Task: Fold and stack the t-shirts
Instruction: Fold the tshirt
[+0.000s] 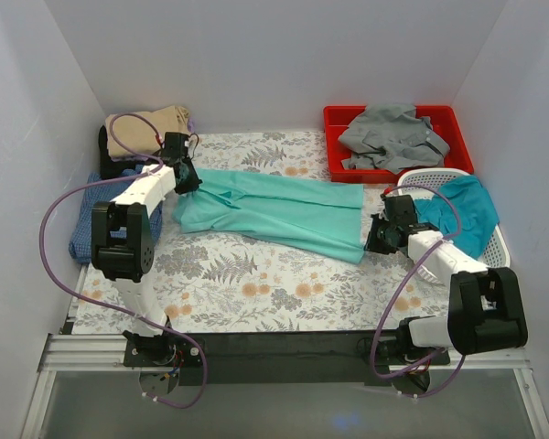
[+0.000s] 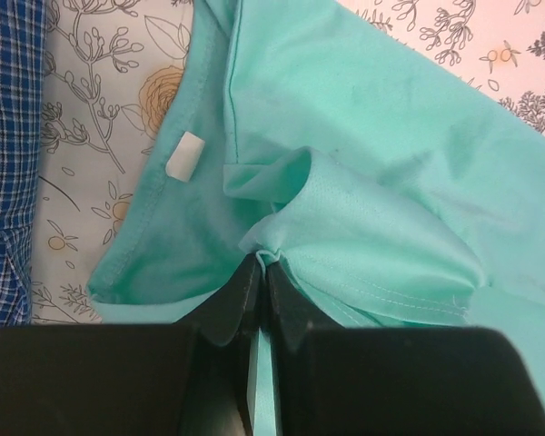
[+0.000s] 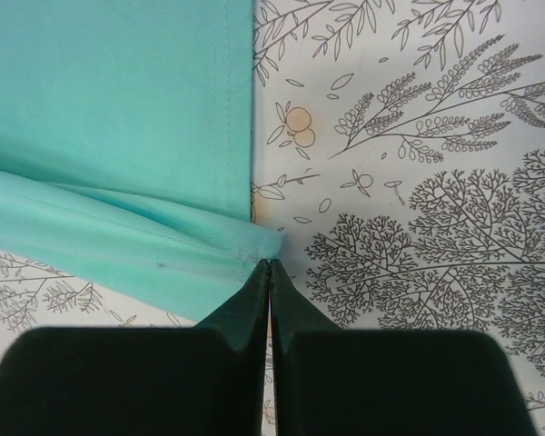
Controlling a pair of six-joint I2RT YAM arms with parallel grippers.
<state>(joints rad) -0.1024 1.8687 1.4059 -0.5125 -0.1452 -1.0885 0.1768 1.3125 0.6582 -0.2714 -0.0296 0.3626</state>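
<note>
A mint green t-shirt [image 1: 274,208] lies stretched across the middle of the floral table, collar end to the left and hem to the right. My left gripper [image 1: 185,178] is shut on a pinch of its fabric near the collar [image 2: 263,259]; a white neck tag [image 2: 185,155] shows beside it. At the shirt's right hem corner my right gripper [image 1: 377,236] is shut, its tips [image 3: 270,263] pinching the edge of the mint cloth [image 3: 118,109]. A tan t-shirt [image 1: 151,128] sits folded at the back left.
A blue checked cloth [image 1: 87,215] lies at the left edge, also seen in the left wrist view [image 2: 4,136]. A red bin [image 1: 457,128] at the back right holds a grey shirt [image 1: 389,137]. A white basket [image 1: 499,242] at the right holds a teal shirt [image 1: 467,210].
</note>
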